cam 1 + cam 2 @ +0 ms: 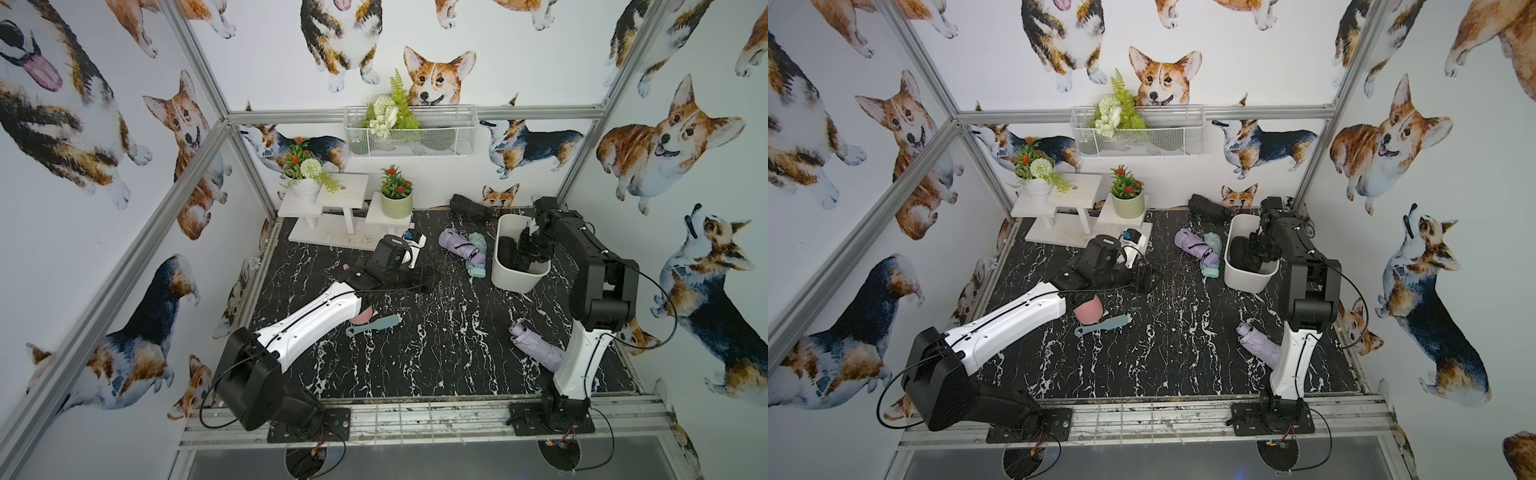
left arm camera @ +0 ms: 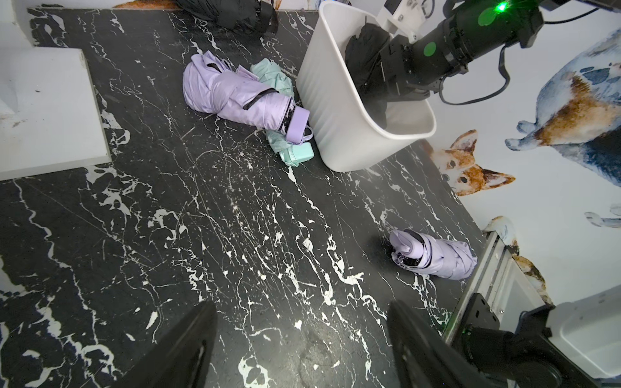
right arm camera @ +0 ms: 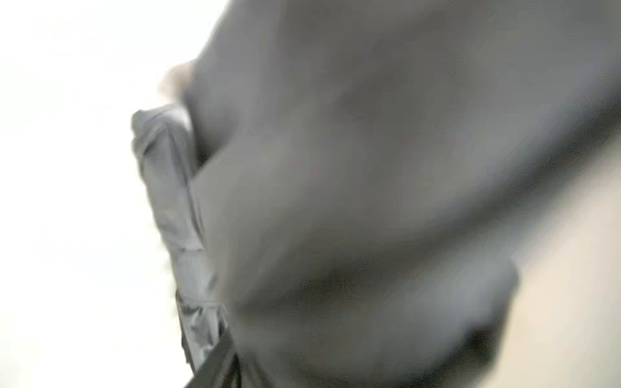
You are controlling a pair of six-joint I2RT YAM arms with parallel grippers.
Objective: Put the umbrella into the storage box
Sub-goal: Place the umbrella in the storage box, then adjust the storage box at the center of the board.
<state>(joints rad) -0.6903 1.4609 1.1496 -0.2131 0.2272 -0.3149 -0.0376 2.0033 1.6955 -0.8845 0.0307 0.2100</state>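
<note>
The storage box (image 1: 505, 272) (image 1: 1241, 279) (image 2: 336, 111), a white plastic tub, stands at the back right of the black marble table. A folded black umbrella (image 1: 508, 253) (image 1: 1239, 254) (image 2: 361, 50) sits inside it. My right gripper (image 1: 530, 249) (image 1: 1261, 249) (image 2: 386, 79) reaches down into the box against that umbrella. Its jaws are black on black, so their state is unclear. The right wrist view shows only blurred grey fabric (image 3: 369, 168). My left gripper (image 2: 302, 309) (image 1: 419, 272) hovers open over bare table at mid-table, with nothing between its fingers.
A purple umbrella (image 1: 459, 245) lies across a mint one (image 1: 478, 259) just left of the box. Another purple umbrella (image 1: 536, 345) lies by the right arm's base, and a black one (image 1: 467, 205) by the back wall. A teal brush (image 1: 372, 326) and a plant stand (image 1: 328, 203) are on the left.
</note>
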